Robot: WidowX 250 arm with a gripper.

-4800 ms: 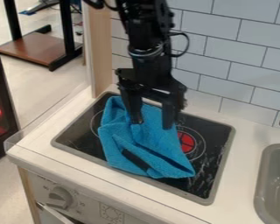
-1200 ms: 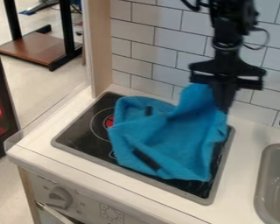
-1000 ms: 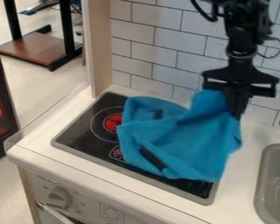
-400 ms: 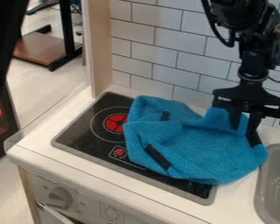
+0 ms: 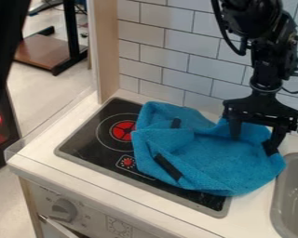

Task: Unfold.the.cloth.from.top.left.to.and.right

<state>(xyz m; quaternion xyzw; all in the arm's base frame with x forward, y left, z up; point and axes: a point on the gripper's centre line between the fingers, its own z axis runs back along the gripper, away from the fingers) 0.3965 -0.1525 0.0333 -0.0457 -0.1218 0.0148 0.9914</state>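
My gripper (image 5: 253,143) stands open at the upper right part of the blue cloth (image 5: 217,160), its two fingers spread apart over the fabric near the back wall. Spread over the right half of the stove and onto the white counter, the cloth reaches the sink's left edge. It has folds and raised creases on its left side. Dark patches show on it, one near its lower left and a smaller one near its top left.
The black stove top (image 5: 86,144) has a red burner showing at left. A grey sink (image 5: 294,195) lies at the right, with a dark faucet part above it. A tiled wall (image 5: 170,51) rises behind the counter (image 5: 39,148).
The cloth has been drawn rightward from the stove's middle and lowered toward the counter. My gripper moved right with it, then its fingers parted and let go. A dark shape entered at the left edge.
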